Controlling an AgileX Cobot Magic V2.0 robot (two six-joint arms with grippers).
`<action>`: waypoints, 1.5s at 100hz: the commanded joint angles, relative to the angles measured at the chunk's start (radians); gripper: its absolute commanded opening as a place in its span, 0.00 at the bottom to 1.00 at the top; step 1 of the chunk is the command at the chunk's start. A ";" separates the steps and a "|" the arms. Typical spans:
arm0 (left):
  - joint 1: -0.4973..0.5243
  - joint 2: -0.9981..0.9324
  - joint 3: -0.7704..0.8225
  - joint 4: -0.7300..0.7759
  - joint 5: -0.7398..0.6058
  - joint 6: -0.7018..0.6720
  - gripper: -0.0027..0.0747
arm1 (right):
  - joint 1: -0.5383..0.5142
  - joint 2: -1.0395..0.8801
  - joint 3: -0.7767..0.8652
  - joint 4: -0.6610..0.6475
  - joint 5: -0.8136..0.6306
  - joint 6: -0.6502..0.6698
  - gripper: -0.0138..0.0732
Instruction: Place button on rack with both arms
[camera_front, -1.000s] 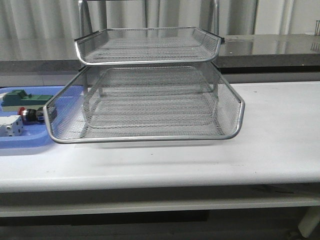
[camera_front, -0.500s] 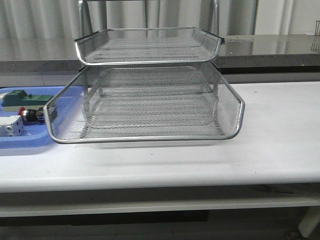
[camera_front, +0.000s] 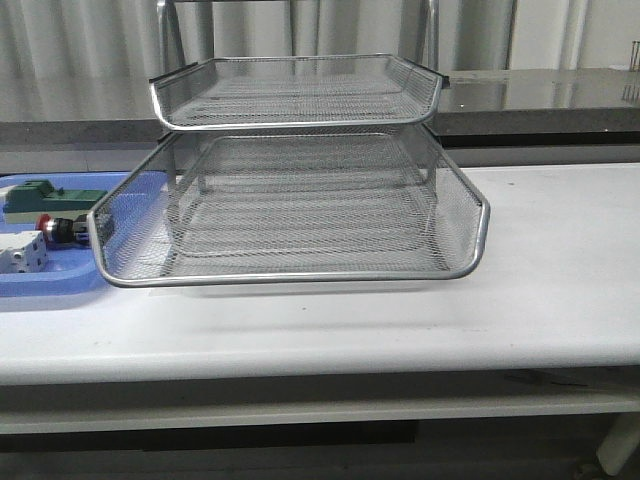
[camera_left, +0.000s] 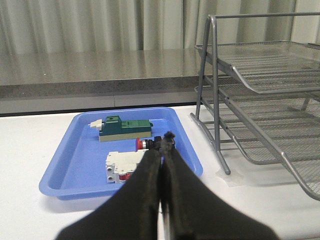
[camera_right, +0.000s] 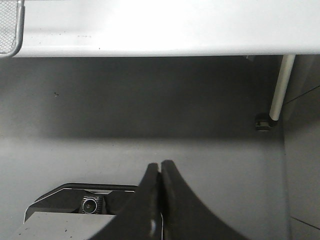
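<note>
The button (camera_front: 55, 229) lies on its side in the blue tray (camera_front: 60, 281) at the table's left, its red cap (camera_left: 139, 144) showing between a green block and a white block. In the left wrist view my left gripper (camera_left: 163, 144) is shut and empty, hanging above the tray's near edge, and its tips cover the button's dark body. The silver wire-mesh rack (camera_front: 300, 276) stands mid-table, right of the tray, with its tiers empty; the same rack (camera_left: 260, 85) fills one side of the left wrist view. My right gripper (camera_right: 160, 169) is shut and empty above table height. Neither arm shows in the front view.
A green block (camera_left: 125, 129) and a white block (camera_left: 120, 167) share the blue tray with the button. A grey counter (camera_front: 560, 95) runs behind the table. In the right wrist view, the table's front edge (camera_right: 165, 50) and a table leg (camera_right: 281, 90) stand over dark floor.
</note>
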 joint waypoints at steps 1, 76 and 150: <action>0.003 -0.034 0.045 -0.010 -0.080 0.000 0.01 | -0.001 -0.001 -0.035 -0.015 -0.043 0.002 0.08; 0.003 0.177 -0.263 -0.132 0.091 -0.018 0.01 | -0.001 -0.001 -0.035 -0.015 -0.043 0.002 0.08; 0.003 1.334 -1.202 0.151 0.747 0.095 0.01 | -0.001 -0.001 -0.035 -0.015 -0.042 0.002 0.08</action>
